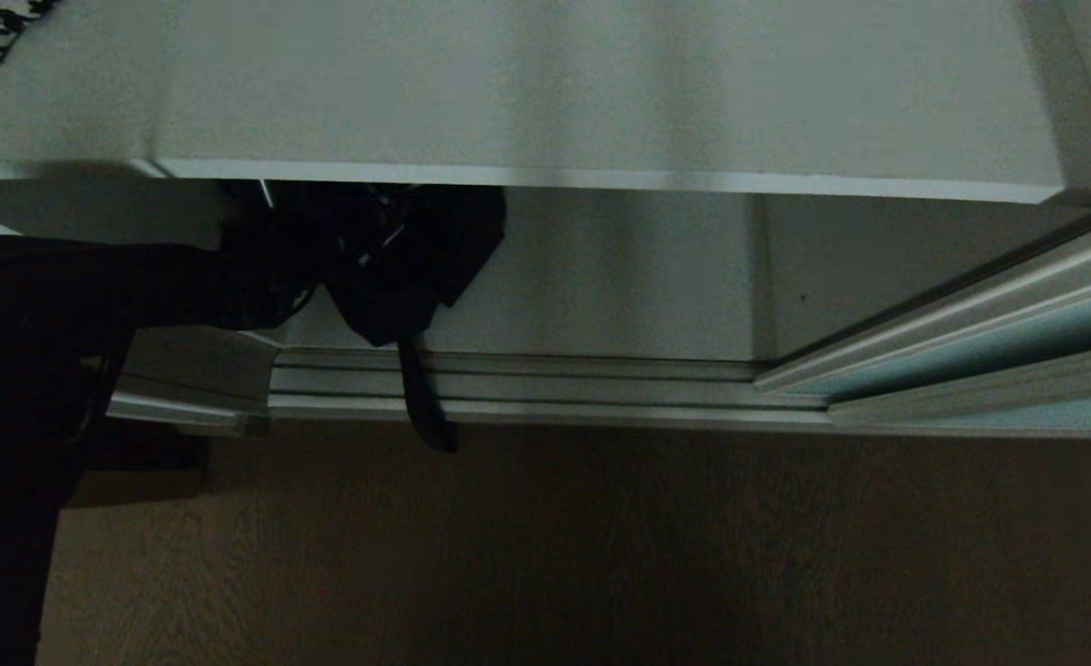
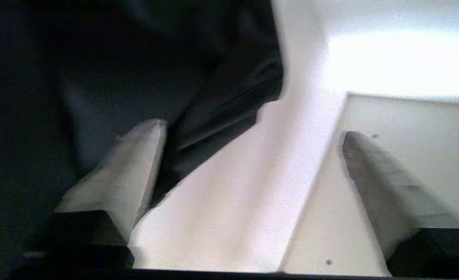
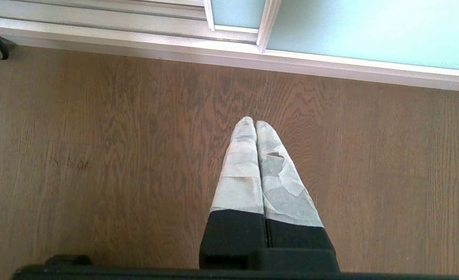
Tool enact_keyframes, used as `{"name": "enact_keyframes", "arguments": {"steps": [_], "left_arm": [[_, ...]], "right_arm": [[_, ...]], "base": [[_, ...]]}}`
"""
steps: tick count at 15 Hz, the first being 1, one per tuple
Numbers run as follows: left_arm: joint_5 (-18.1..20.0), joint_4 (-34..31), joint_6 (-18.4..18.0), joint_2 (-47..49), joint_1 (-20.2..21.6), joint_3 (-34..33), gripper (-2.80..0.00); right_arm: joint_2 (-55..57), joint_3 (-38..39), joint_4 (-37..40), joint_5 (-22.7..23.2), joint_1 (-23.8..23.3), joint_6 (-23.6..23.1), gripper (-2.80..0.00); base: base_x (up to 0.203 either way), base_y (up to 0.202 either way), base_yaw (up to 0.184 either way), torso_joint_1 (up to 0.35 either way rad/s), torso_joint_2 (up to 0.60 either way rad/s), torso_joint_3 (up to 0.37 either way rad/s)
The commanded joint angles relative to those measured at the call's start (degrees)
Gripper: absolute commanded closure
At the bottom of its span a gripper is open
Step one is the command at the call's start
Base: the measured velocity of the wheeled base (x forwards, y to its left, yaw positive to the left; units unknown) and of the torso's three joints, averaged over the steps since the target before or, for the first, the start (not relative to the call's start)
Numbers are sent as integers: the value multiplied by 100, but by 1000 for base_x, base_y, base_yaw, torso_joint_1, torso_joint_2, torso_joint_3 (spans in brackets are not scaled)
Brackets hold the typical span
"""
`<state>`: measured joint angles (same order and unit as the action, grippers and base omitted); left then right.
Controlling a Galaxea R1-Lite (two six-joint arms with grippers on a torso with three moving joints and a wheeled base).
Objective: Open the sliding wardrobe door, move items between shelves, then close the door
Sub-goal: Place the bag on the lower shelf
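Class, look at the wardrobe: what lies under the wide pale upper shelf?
Under the upper shelf sits a black garment in the lower compartment, its strap dangling over the door track. The left gripper is open beside it. The garment's far side is hidden.

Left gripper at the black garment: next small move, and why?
Probably close the left gripper on the black garment's edge where it is. Its jaws stand open with an edge of the black cloth between them; it lies beside one finger, in the gap.
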<state>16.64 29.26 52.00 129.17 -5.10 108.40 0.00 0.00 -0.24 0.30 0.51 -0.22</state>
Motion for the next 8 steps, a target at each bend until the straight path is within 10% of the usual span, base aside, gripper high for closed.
{"name": "enact_keyframes", "arguments": {"steps": [1, 8], "left_arm": [[40, -125, 21, 45, -17, 15, 0], [849, -1275, 23, -15, -9, -56, 0]], "right_arm": [[-26, 4, -2, 5, 2, -4, 0], [-26, 0, -2, 5, 2, 3, 0]], "base": [[0, 0, 0, 0, 0, 0], [0, 0, 0, 0, 0, 0]]}}
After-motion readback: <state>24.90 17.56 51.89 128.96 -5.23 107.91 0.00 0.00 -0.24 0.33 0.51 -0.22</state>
